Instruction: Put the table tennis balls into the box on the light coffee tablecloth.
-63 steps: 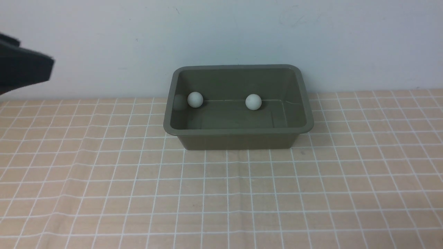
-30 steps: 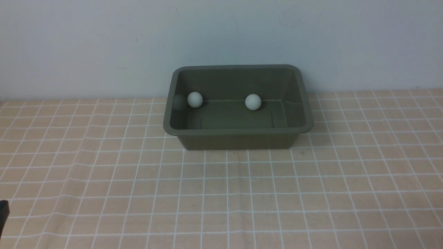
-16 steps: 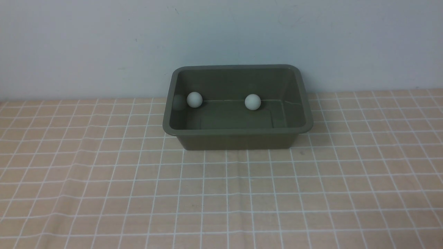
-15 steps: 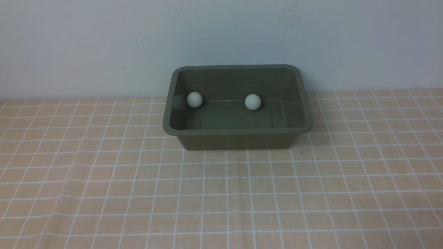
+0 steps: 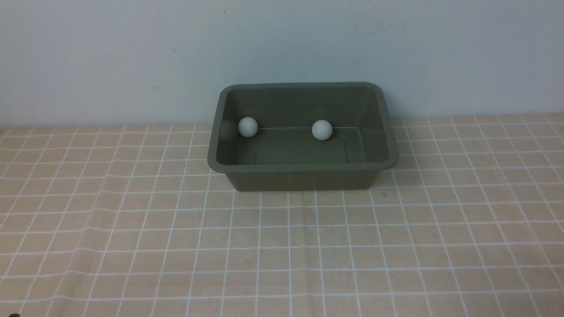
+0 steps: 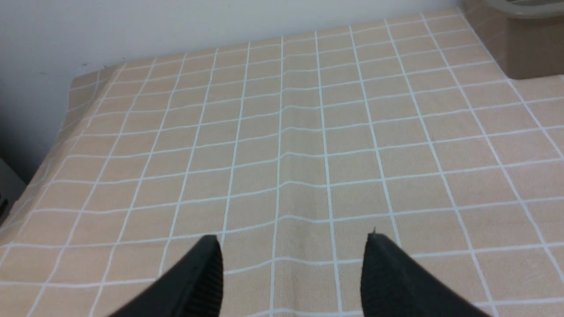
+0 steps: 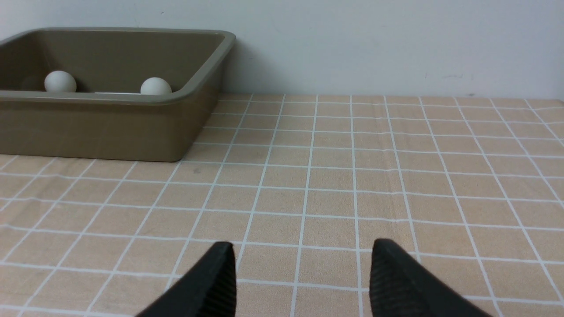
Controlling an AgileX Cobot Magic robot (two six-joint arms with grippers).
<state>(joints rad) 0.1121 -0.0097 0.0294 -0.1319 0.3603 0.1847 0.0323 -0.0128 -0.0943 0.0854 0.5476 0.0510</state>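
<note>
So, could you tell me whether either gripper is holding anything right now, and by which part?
Nothing is held. The left gripper and the right gripper both stand open over bare tablecloth; two balls lie in the box.

I seem to be working at a staged test bench rather than in a lived-in room: across the top of the front view a bare, pale wall [image 5: 132, 57] runs the full width with only faint scuffs on it. Below it, the light coffee tablecloth [image 5: 282, 246] with its white grid fills the lower half of the frame, slightly creased. At the far left of my left wrist view the cloth ends at a corner against dark, unlit space.
</note>
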